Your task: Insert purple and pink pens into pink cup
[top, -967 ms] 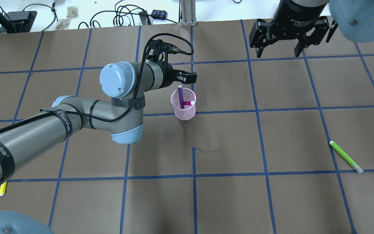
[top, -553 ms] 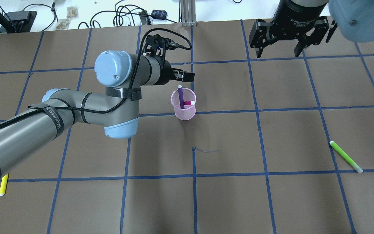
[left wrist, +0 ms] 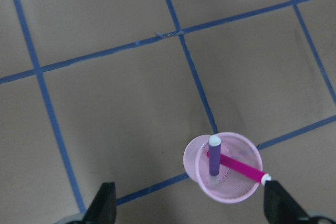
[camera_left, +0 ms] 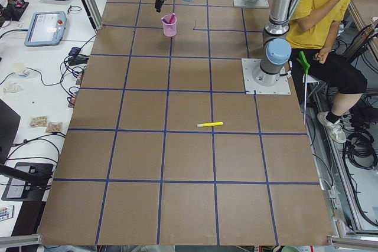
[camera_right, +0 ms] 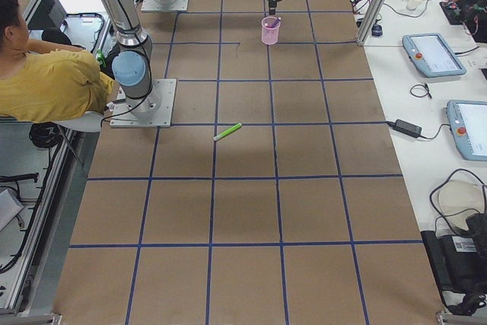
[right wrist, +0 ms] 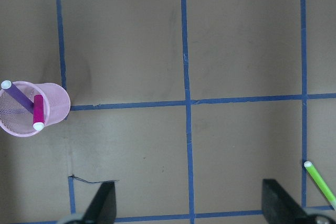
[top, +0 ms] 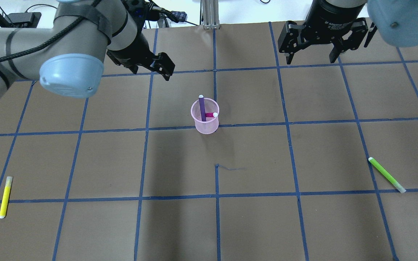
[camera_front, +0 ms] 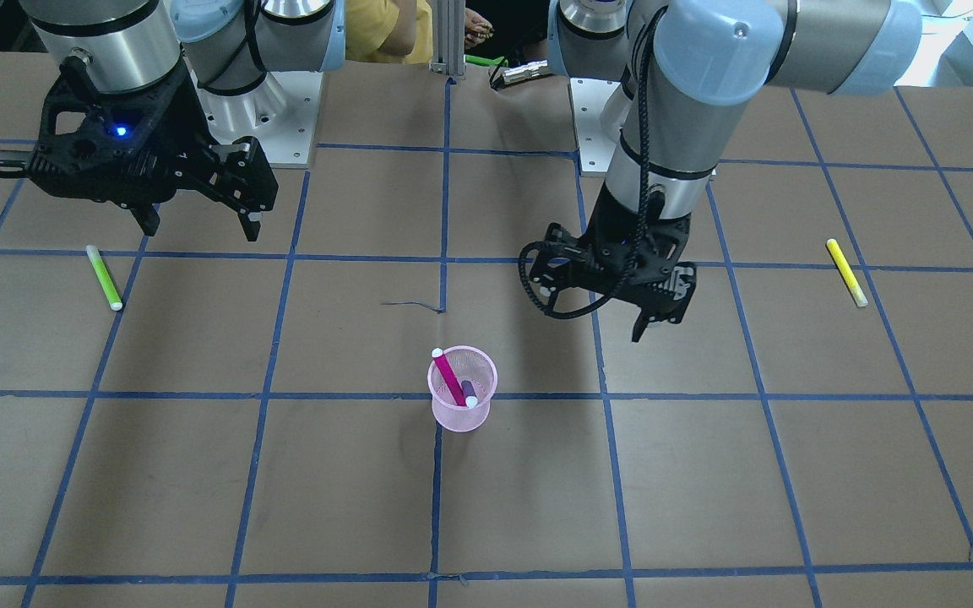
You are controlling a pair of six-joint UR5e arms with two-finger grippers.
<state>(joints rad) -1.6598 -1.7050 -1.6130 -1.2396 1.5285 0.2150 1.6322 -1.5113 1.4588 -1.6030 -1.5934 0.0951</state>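
The pink mesh cup (top: 206, 127) stands upright near the table's middle. The purple pen (top: 202, 106) and the pink pen (top: 210, 115) both stand leaning inside it. They also show in the front view: cup (camera_front: 458, 417), pink pen (camera_front: 446, 374), purple pen (camera_front: 469, 391). My left gripper (top: 151, 69) is open and empty, raised to the cup's left. In its wrist view the cup (left wrist: 231, 192) sits low between the fingertips. My right gripper (top: 312, 58) is open and empty at the far right.
A green pen (top: 386, 174) lies on the table at the near right. A yellow pen (top: 5, 197) lies at the near left. A seated person in yellow (camera_left: 322, 10) is behind the robot bases.
My left arm has swung away from the cup, up and to the left. Both pens and the cup have stayed put. The right arm has not moved.
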